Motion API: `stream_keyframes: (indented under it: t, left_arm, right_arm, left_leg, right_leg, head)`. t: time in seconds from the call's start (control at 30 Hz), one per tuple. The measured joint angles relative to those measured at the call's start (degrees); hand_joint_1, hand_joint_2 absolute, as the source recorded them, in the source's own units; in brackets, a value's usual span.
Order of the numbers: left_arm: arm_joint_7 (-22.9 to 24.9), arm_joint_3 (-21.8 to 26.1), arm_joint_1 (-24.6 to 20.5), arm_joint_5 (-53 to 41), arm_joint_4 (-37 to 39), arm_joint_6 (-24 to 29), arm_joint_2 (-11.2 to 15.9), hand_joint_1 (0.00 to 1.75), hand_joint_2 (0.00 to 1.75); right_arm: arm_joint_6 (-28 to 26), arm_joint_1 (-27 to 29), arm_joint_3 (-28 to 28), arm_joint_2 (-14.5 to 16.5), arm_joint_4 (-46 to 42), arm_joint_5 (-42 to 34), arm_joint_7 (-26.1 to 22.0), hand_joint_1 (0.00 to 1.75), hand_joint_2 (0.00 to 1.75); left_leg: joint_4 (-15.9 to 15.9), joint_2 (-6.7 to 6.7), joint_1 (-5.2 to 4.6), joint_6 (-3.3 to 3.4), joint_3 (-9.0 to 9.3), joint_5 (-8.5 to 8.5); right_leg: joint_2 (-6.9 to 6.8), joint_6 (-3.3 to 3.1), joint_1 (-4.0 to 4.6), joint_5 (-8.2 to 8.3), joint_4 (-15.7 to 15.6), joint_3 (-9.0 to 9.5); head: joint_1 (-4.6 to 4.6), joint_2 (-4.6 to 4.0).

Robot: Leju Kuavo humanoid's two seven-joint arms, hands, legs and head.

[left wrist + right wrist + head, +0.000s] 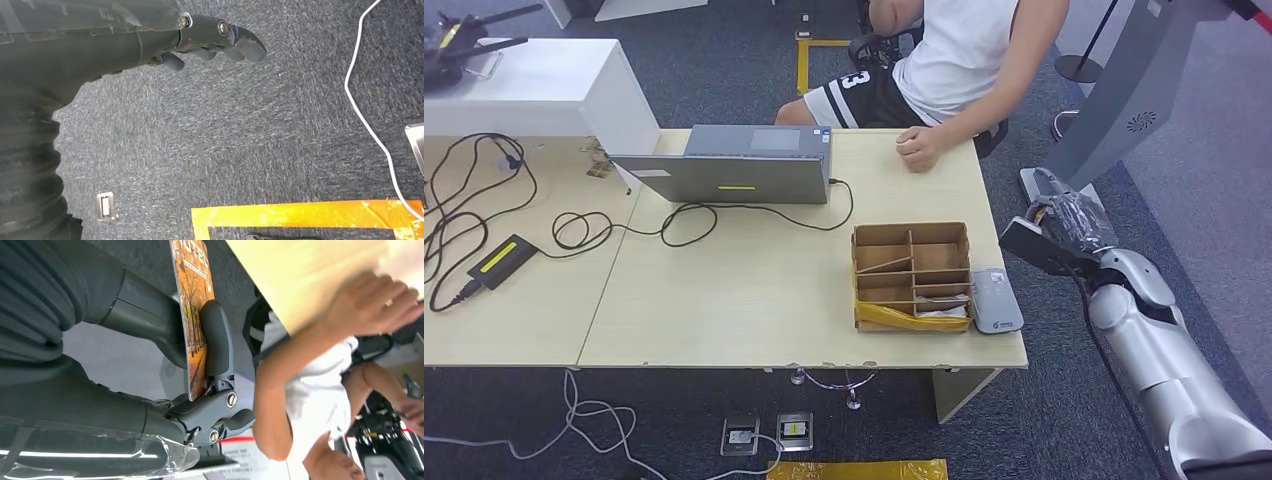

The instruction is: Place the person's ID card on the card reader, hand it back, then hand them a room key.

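At the lower right of the head view the one silver right arm rises from the corner, and its right hand [1056, 232] sits off the right edge of the worktop [744, 300]; the right wrist view shows this hand [210, 390] pinching one card [192, 305] printed with an autumn-tree picture and the word HOTEL, thumb on one face, fingers behind. The left hand [220, 42] hangs over grey carpet, fingers curled loosely and apart, holding nothing. Near the lower right of the worktop lies one grey card reader [996, 299], just beside one cardboard divider box [912, 275] with several compartments and a yellow strip along its front. Toward the middle of the frame one grey laptop [734, 165] stands with a black cable running from it across the worktop, and at the left lies one black power brick [502, 260] with a yellow label amid looped cords. At the upper right one person [969, 50] in a white top sits behind the worktop, a fist [918, 148] resting on its far edge.
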Motion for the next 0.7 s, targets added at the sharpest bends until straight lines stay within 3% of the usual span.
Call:
stream_keyframes:
  t: [0.3, 0.7]
  left_arm:
    - [-1.0, -1.4, -0.1, -1.3, 0.0, -0.8, -0.1, 0.0, 1.75]
    - [-1.7, -2.9, -0.2, -2.2, 0.0, -1.6, 0.1, 0.0, 1.75]
  right_arm:
    - [-0.8, -11.5, 0.6, 0.5, 3.6, 4.2, -2.3, 1.75, 1.75]
    - [-1.8, -22.1, 3.5, 4.9, 15.1, 8.7, -2.2, 1.75, 1.75]
  left_leg:
    - [0.0, -0.02, 0.0, 0.0, -0.04, 0.0]
    - [0.0, -0.04, 0.01, 0.0, -0.05, 0.0]
  right_leg:
    - [-0.03, -0.01, 0.0, 0.01, 0.0, -0.02]
    - [-0.05, -0.01, 0.01, 0.01, 0.0, -0.02]
  head:
    - [-0.01, 0.0]
    - [-0.01, 0.0]
